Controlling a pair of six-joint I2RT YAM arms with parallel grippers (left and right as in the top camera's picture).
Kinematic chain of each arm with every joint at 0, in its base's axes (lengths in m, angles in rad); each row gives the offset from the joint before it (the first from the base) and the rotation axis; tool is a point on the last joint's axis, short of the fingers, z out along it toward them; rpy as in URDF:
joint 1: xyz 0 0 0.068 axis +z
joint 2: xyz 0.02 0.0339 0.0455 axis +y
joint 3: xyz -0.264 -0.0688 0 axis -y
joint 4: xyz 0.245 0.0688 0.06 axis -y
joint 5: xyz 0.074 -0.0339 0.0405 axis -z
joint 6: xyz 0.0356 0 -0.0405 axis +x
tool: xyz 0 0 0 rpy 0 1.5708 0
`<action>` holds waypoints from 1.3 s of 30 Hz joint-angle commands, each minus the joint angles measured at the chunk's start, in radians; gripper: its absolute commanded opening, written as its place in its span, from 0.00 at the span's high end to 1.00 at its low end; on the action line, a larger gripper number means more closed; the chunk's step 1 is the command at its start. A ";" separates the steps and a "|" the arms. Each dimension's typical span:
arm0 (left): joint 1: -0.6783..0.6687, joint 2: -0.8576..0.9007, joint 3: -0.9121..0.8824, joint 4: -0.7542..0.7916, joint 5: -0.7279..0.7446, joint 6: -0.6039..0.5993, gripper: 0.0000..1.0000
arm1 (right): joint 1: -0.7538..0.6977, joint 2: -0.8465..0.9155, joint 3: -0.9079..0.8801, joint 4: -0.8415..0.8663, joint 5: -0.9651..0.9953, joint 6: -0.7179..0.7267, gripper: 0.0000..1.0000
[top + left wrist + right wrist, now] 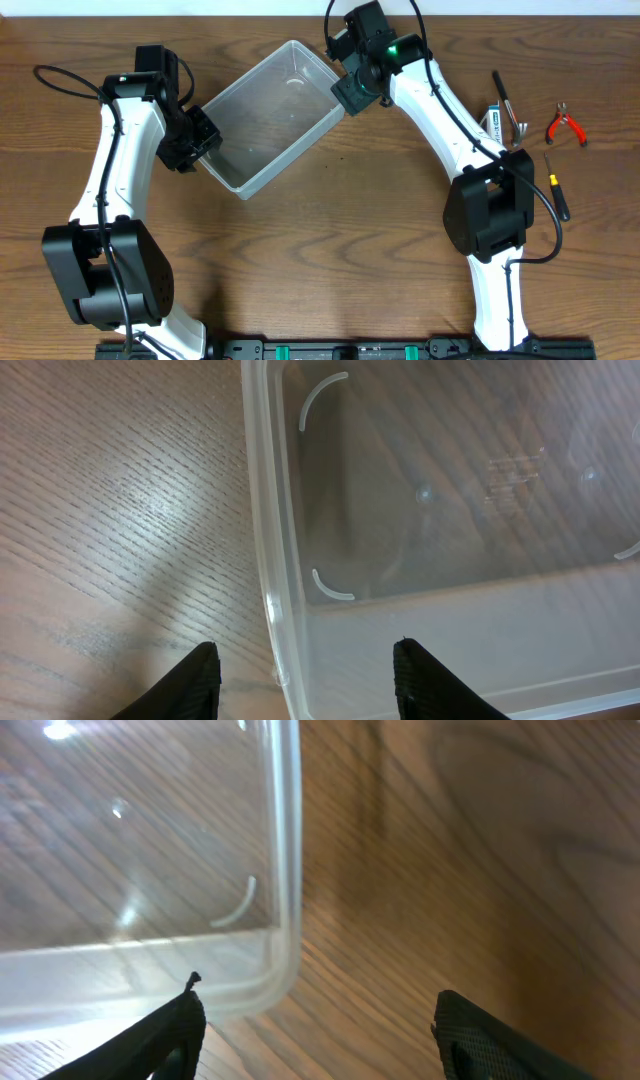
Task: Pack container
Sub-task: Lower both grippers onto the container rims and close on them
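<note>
The container (293, 154) is a clear plastic tub lying at an angle on the wooden table, with nothing inside. My left gripper (200, 140) is at its left end. In the left wrist view this gripper (305, 680) stands open astride the container's rim (262, 540), one finger outside and one inside, with a gap on each side. My right gripper (352, 95) is at the tub's right corner. In the right wrist view it (320, 1030) is wide open over bare wood, and the container's rounded corner (285, 960) sits just above its left finger (165, 1035).
At the right side of the table lie red-handled pliers (565, 125), a black-handled screwdriver (557, 195), a small blue-and-white box (495, 120) and a dark-handled tool (508, 105). Both arm bases stand at the near edge.
</note>
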 commanded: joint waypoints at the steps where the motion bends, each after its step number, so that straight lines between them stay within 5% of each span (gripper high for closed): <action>1: 0.001 -0.002 -0.002 -0.003 0.004 -0.024 0.54 | -0.005 0.008 -0.005 0.005 -0.066 0.051 0.26; 19: 0.001 -0.002 -0.002 0.009 0.002 -0.024 0.54 | -0.005 0.105 -0.005 0.043 -0.032 0.159 0.31; 33: 0.001 -0.002 -0.002 0.009 -0.015 -0.024 0.64 | 0.001 0.105 -0.005 0.039 -0.032 0.159 0.67; 39: 0.000 -0.002 -0.002 0.006 -0.014 -0.024 0.67 | 0.004 0.099 -0.003 0.037 -0.012 0.158 0.68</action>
